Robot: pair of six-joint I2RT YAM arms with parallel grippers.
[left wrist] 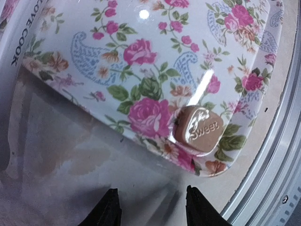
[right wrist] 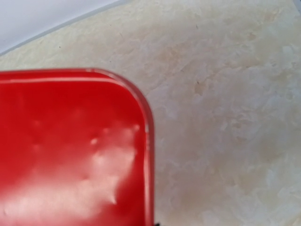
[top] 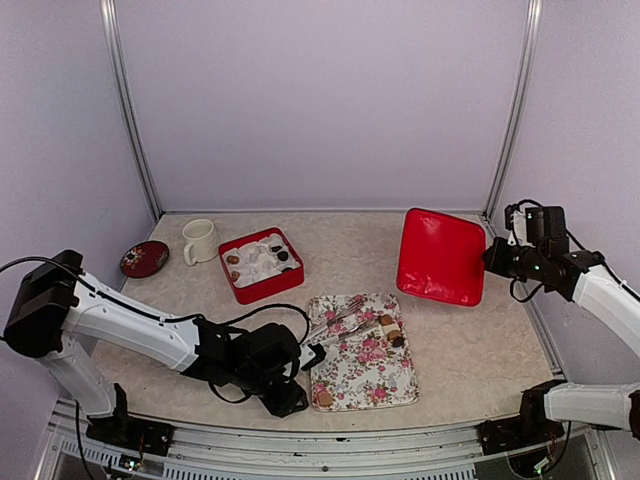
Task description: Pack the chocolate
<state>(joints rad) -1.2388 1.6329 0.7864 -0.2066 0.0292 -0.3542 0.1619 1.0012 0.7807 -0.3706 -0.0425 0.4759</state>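
Black fingertips (left wrist: 111,211) of the left gripper (left wrist: 153,209) are poking in at the bottom of the wrist view, standing apart. A hazy, shiny strip marked LOVE COOK, probably the metal tongs (top: 335,322), is crossing that view, and I cannot tell whether the jaws are pressing on it. Just ahead, a tan chocolate (left wrist: 200,129) embossed "Sweet" is sitting on the floral tray (left wrist: 70,47), close to its rounded corner. Two or three dark chocolates (top: 392,330) are lying farther up the tray. Several more pieces are already resting on the white liner of the red box (top: 268,289) beside the mug (top: 200,240). The right gripper (top: 492,258) is meeting the right edge of the tilted red lid (top: 440,257) and seems to be clamping it, though its fingers are hidden.

The tan piece is looking light, stiff and brittle, with a glossy skin that is likely to skid on the glazed tray. Taking it low and gently across two opposite flat sides should be sparing the raised lettering.
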